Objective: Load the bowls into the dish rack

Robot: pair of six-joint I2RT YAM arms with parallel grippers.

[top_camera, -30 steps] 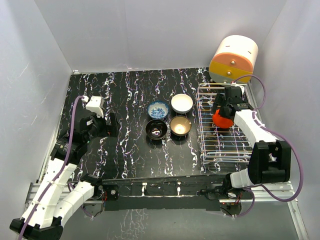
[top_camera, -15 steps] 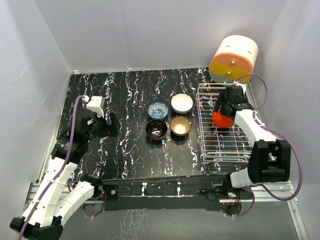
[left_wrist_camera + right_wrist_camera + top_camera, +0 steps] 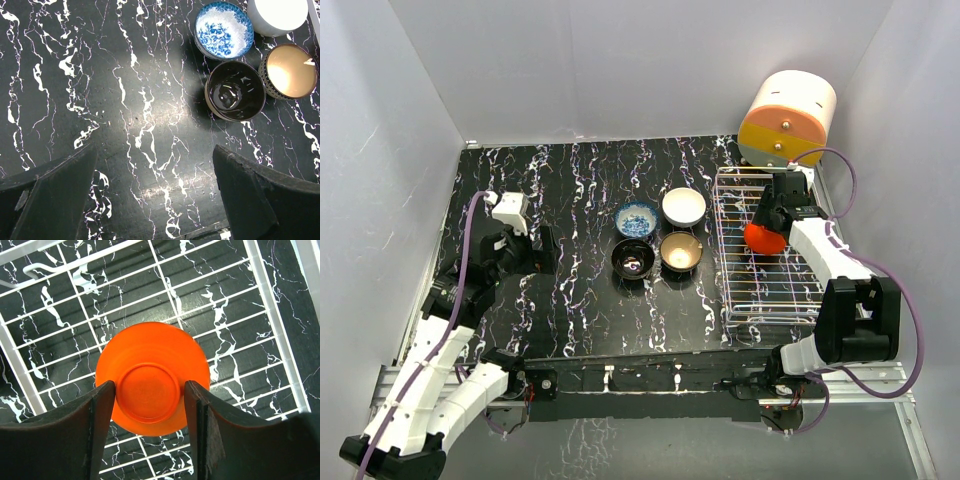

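We see a black marbled table [image 3: 580,180]. The dish rack [image 3: 760,300] lies along its right edge. An orange-and-cream drum box [image 3: 787,118] sits in the far right corner, just behind the rack.

The right gripper [image 3: 150,385] is over the far half of the rack, with its fingers clamped on opposite sides of the red bowl [image 3: 150,365]. The bowl's underside and foot ring face the wrist camera and its mouth faces the wires. We can't tell if it touches them.

The left gripper [image 3: 154,147] is near the left edge, fingers wide apart with nothing between them and bare table below.

The other four bowls stand upright in a tight two-by-two cluster mid-table, just left of the rack and outside it:
- white bowl [image 3: 683,207], far right
- blue-and-white bowl [image 3: 637,219], far left
- tan-gold bowl [image 3: 680,251], near right
- black bowl [image 3: 633,259], near left
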